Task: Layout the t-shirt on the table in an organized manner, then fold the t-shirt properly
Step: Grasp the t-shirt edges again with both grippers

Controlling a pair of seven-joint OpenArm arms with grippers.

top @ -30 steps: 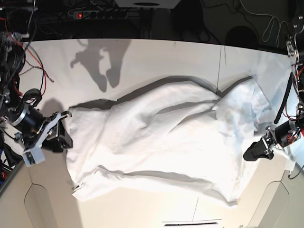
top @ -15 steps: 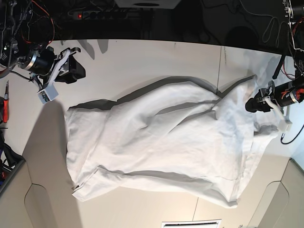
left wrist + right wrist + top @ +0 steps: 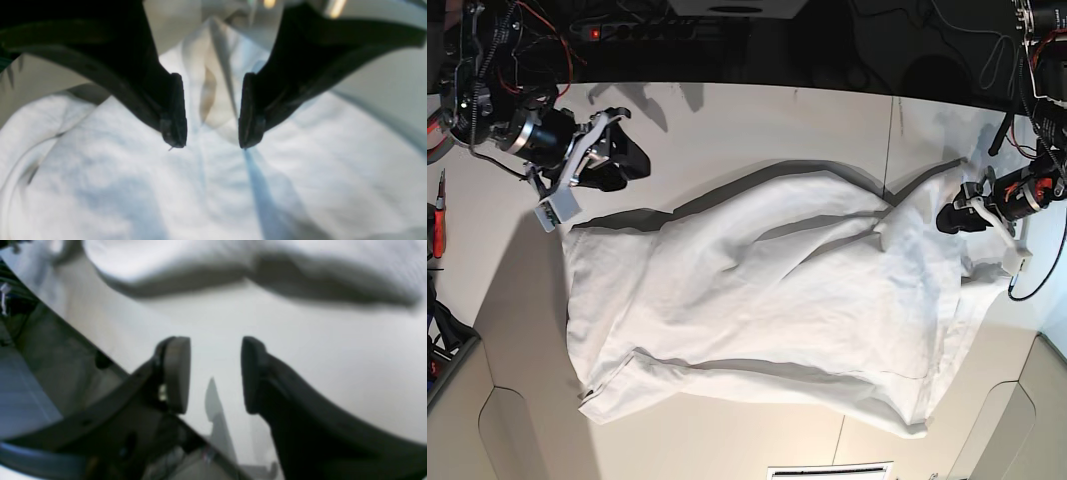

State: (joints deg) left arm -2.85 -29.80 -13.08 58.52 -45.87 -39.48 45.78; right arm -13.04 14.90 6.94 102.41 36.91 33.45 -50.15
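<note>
The white t-shirt [image 3: 767,300] lies spread lengthwise and wrinkled across the off-white table [image 3: 757,125], with long folds along its body. My right gripper [image 3: 632,152] hovers over bare table just beyond the shirt's far-left corner. In the right wrist view its fingers [image 3: 176,373] stand apart around nothing, and the shirt's edge [image 3: 233,260] lies ahead of them. My left gripper [image 3: 947,218] hangs over the shirt's far-right part. Its dark fingers [image 3: 175,110] are open above the cloth [image 3: 213,186], with nothing between them.
A power strip [image 3: 642,30] and cables run behind the table's back edge. A red-handled tool [image 3: 437,215] lies off the left side. A thin dark seam [image 3: 889,140] crosses the tabletop at the right. Bare tabletop lies behind and in front of the shirt.
Both arms moved from about midway along the shirt's sides toward its far corners. The right gripper left the left edge and its jaws widened. The shirt has not moved.
</note>
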